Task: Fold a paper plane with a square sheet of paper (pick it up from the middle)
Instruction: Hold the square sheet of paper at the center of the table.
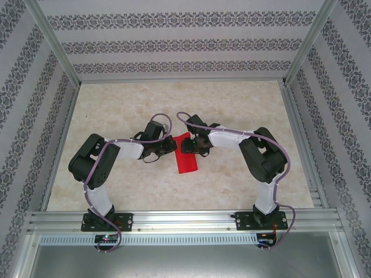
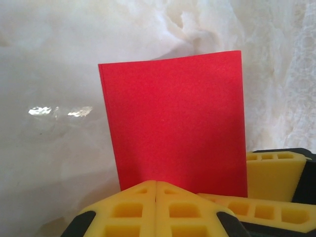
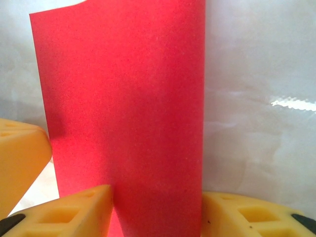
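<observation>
Left arm and right arm bend inward. Left jaws are shut by the red paper; right jaws sit half-wide around it.

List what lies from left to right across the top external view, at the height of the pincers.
left arm → left pincer → red paper → right pincer → right arm

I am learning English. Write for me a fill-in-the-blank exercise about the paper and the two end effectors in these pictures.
1. The sheet of paper is ___ in colour.
2. The fingers of the left end effector are ___ in colour.
3. In the right wrist view, the paper stands ___ the two fingers of the right end effector.

Missing words: red; yellow; between
</observation>
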`<action>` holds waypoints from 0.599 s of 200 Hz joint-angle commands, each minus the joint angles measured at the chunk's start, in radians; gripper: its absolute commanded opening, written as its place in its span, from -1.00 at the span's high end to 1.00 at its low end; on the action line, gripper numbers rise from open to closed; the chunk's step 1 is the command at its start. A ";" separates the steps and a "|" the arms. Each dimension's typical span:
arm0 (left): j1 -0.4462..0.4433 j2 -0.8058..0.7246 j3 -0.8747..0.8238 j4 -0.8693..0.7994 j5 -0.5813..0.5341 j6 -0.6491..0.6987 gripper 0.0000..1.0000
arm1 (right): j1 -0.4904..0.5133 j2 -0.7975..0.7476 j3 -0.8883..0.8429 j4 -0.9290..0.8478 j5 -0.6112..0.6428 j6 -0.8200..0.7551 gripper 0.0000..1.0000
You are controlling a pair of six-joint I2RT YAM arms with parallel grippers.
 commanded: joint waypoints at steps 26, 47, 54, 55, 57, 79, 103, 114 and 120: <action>-0.011 0.016 0.023 0.001 0.021 -0.008 0.91 | -0.013 0.218 -0.082 -0.004 0.152 -0.008 -0.07; -0.010 0.021 0.023 0.004 0.022 -0.009 0.92 | -0.012 0.221 -0.083 -0.002 0.152 -0.004 -0.09; -0.010 0.023 0.025 0.004 0.023 -0.011 0.92 | -0.012 0.222 -0.082 -0.001 0.150 -0.003 -0.09; -0.010 0.023 0.025 0.004 0.024 -0.011 0.92 | -0.012 0.223 -0.082 -0.002 0.150 -0.003 -0.09; -0.010 0.023 0.025 0.004 0.023 -0.011 0.92 | -0.012 0.223 -0.083 -0.002 0.150 -0.003 -0.09; -0.012 0.029 0.027 0.004 0.026 -0.008 0.93 | -0.011 0.226 -0.083 0.000 0.148 -0.005 -0.10; -0.012 0.037 0.032 0.000 0.033 -0.006 0.95 | -0.011 0.229 -0.083 0.004 0.148 -0.007 -0.09; -0.013 0.038 0.033 -0.001 0.034 -0.005 0.95 | -0.009 0.230 -0.083 0.004 0.147 -0.008 -0.09; -0.013 0.038 0.033 -0.002 0.032 -0.005 0.95 | -0.009 0.231 -0.083 0.004 0.147 -0.009 -0.09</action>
